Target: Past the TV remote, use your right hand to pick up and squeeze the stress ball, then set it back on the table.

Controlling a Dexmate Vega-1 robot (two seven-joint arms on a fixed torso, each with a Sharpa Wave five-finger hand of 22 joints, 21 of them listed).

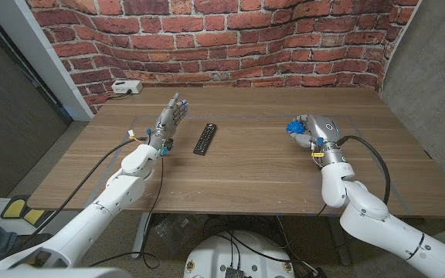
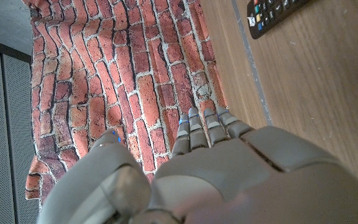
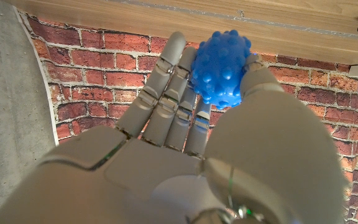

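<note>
Right wrist view has the right hand [image 3: 185, 155] cupped round the stress ball [image 3: 221, 68], the blue knobbly thing pinched between the thumb on one side and the fingers [image 3: 166, 93] on the other, lifted clear of the surface [image 3: 166, 15]. Looks like we're mid-squeeze or just about to be. I'd close evenly so the ball doesn't pop out sideways, since those nubs look slippy and it's sitting pretty far out toward the fingertips. Press, ease off, then lower it straight down before letting go so it doesn't roll. From the head view the ball is well off to the right of the TV remote [image 1: 205, 138], and the left hand [image 1: 171, 117] stands beside the remote, fingers straight forward, holding nothing.
</note>
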